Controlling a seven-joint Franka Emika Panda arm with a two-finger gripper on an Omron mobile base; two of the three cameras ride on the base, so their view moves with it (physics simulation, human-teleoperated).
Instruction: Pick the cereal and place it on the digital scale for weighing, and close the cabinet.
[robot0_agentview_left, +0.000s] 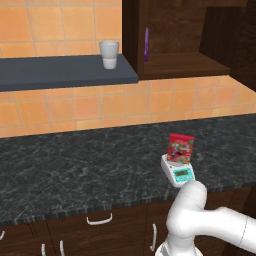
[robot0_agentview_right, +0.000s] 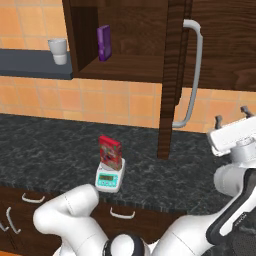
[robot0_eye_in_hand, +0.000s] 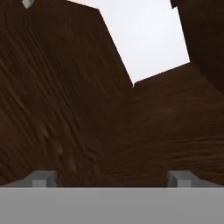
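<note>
The red cereal box (robot0_agentview_left: 180, 148) (robot0_agentview_right: 109, 152) stands upright on the white digital scale (robot0_agentview_left: 178, 172) (robot0_agentview_right: 110, 178), whose teal display faces the counter's front edge. The dark brown cabinet (robot0_agentview_left: 176, 35) (robot0_agentview_right: 132, 40) is open; its door (robot0_agentview_right: 172, 75) swings out edge-on, with the long silver bar handle (robot0_agentview_right: 194, 75) on its right face. My gripper (robot0_agentview_right: 231, 115) (robot0_eye_in_hand: 112, 178) sits to the right of the door, below the handle's height, fingers pointing up. It is open with nothing between the fingertips (robot0_eye_in_hand: 43, 178). Dark wood fills the hand view up close.
A thin purple item (robot0_agentview_left: 146, 44) (robot0_agentview_right: 104, 42) stands upright on the cabinet shelf. A white cup (robot0_agentview_left: 109, 54) (robot0_agentview_right: 58, 51) rests on the grey wall shelf (robot0_agentview_left: 65, 72). The black stone counter (robot0_agentview_left: 75, 160) runs left of the scale. Drawers with curved handles (robot0_agentview_left: 99, 219) lie below.
</note>
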